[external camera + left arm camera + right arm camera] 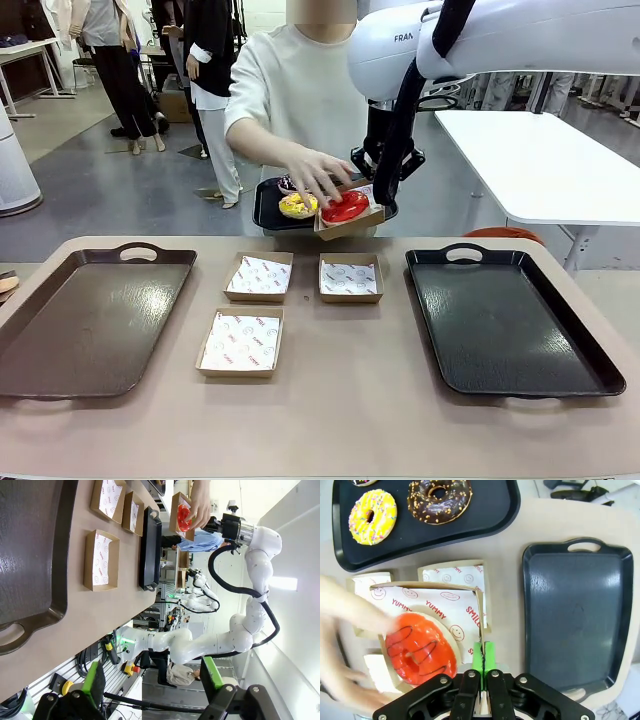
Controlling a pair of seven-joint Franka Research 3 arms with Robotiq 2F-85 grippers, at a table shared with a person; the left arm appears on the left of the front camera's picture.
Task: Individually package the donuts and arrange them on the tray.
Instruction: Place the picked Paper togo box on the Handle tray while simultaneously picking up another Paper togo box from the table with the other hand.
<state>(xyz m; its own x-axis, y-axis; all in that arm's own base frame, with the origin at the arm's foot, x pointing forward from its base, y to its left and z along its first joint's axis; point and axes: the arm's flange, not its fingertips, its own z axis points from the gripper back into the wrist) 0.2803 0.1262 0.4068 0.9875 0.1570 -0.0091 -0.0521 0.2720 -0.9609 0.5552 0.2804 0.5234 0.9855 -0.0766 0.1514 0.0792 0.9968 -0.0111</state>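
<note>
My right gripper (372, 192) is shut on the rim of a cardboard box (347, 228) lined with printed paper, holding it up above the table's far edge. The glossy red donut (346, 207) lies in that box, with a person's hand (318, 172) on it. In the right wrist view the green pads (489, 655) pinch the box wall (479, 611) beside the red donut (420, 647). A yellow-iced donut (372, 516) and a chocolate donut (440, 495) rest on a small black tray (485, 515). My left gripper (152, 680) hangs open off the table's side, holding nothing.
Three empty lined boxes (259, 277) (350, 277) (241, 342) sit mid-table. A brown tray (90, 320) lies at the left and a black tray (515, 320) at the right, both bare. The person stands at the far edge.
</note>
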